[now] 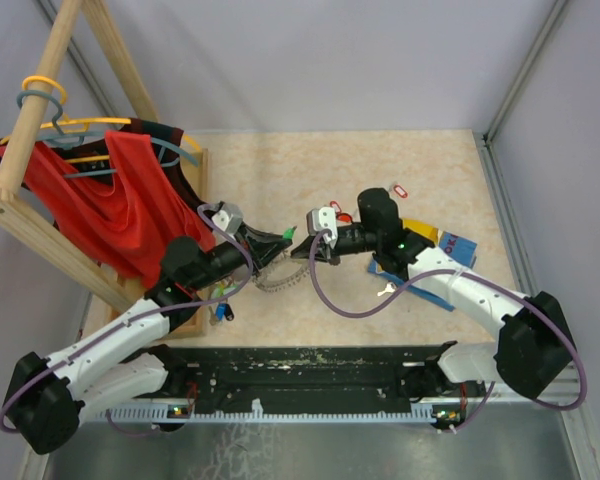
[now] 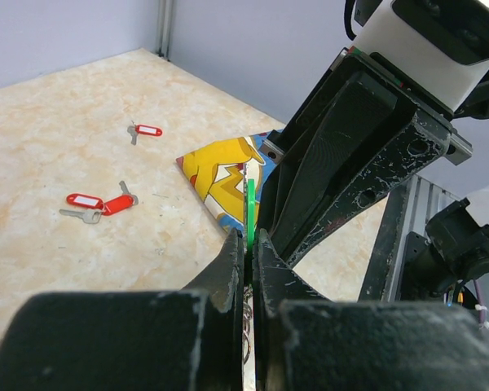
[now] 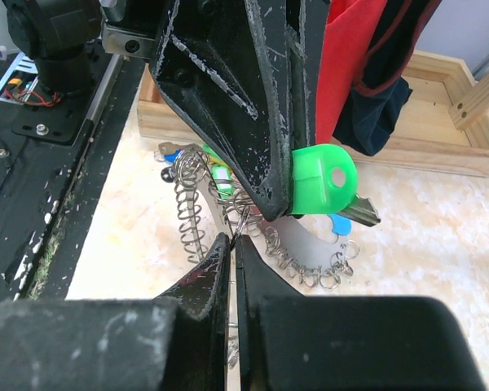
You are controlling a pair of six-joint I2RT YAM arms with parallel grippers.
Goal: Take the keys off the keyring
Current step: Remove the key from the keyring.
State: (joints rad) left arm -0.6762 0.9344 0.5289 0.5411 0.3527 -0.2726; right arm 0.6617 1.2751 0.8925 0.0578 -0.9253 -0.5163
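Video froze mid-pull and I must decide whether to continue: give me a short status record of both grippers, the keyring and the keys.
left gripper: shut on the green plastic-tagged key
right gripper: shut, apparently pinching a silver loop of the grey loop-fringed metal keyring
gripper layout: tips facing each other, nearly touching
keyring position: just below both grippers
loose keys: three red-tagged keys lying on the beige table, apart from the ring
uncertain: blue-tagged key beside the ring, attachment not visible
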